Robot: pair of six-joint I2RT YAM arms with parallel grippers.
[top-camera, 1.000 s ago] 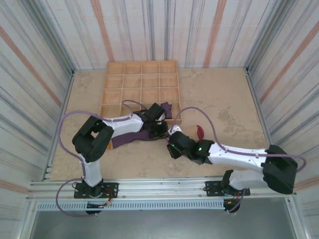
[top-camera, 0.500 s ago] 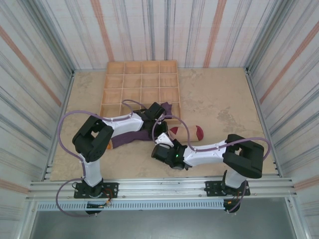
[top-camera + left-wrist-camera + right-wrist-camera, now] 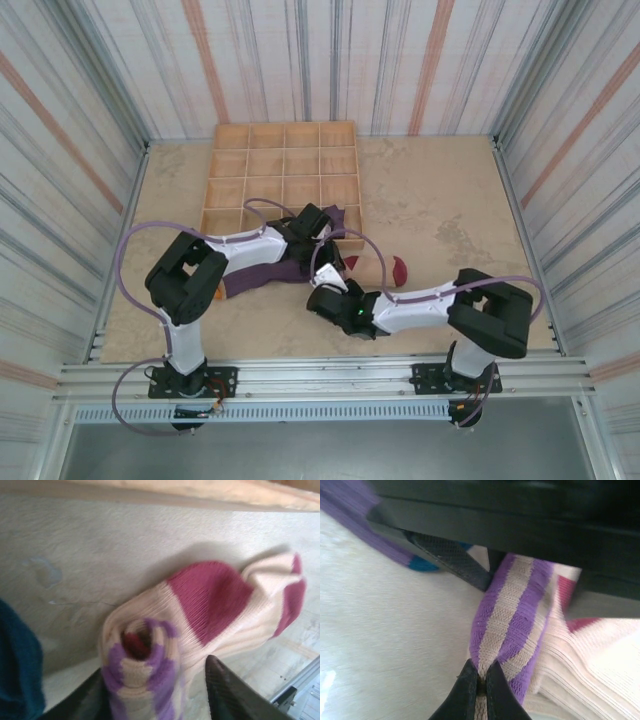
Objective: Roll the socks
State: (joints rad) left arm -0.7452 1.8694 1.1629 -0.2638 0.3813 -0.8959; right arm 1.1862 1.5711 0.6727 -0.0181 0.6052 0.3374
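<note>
The wooden tray (image 3: 208,190) at the back of the surface (image 3: 450,200) was divided four by four into sixteen compartments. A dark purple sock (image 3: 346,213) lay at its near right corner; I could not tell whether it was inside the corner compartment or draped over the rim.

The surface was mottled beige, closed in on three sides by striped walls (image 3: 90,90). A metal rail (image 3: 320,375) ran along the near edge, where the two arms were bolted.

There were three socks in all. The purple sock (image 3: 255,277) lay flat just in front of the tray, under the left arm, its teal toe (image 3: 15,675) beside the tan sock (image 3: 210,600). The tan sock lay on the surface just in front of the tray's near right corner, with its red toe (image 3: 398,268) at the right end and its striped cuff (image 3: 512,610) rolled in on itself. The left jaws stood open astride that rolled cuff, one finger (image 3: 227,692) on each side. The right jaws were pinched tight on the cuff's purple-and-cream stripes, fingertips (image 3: 470,690) together, just below the left jaws.
</note>
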